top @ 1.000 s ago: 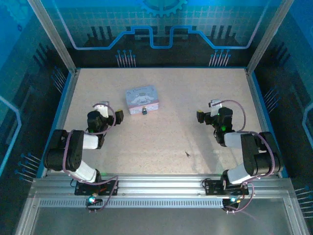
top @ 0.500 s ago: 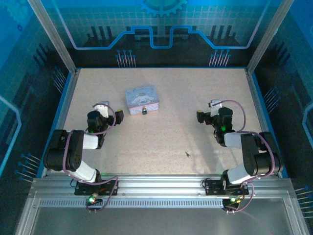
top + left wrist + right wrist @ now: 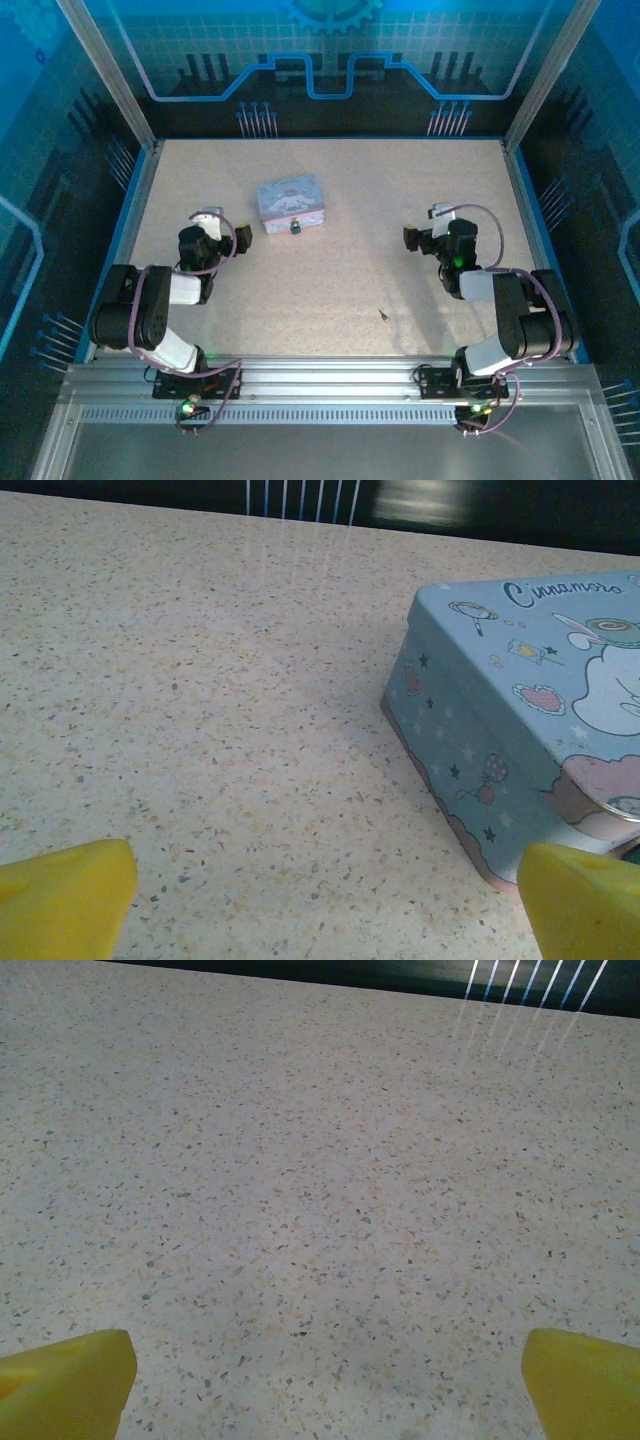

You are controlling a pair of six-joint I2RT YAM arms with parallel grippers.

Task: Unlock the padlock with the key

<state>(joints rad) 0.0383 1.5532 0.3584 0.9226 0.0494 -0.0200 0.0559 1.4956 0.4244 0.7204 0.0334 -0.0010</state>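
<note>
The tiny dark padlock [image 3: 295, 228] hangs at the near side of the pale tin box [image 3: 290, 199], in the left middle of the table. The key [image 3: 383, 315], a thin dark sliver, lies alone on the table nearer the arms, right of centre. My left gripper [image 3: 222, 224] hovers above the table, left of the box, and is open with nothing between its yellow fingertips [image 3: 65, 895]. In the left wrist view the box [image 3: 520, 710] shows its printed corner at the right. My right gripper [image 3: 425, 224] is open over bare table, with yellow fingertips [image 3: 65, 1380] wide apart.
The speckled beige table [image 3: 350, 270] is walled by metal posts and blue panels on three sides. Both arm bases sit on the rail at the near edge. There is free room between the two grippers around the key.
</note>
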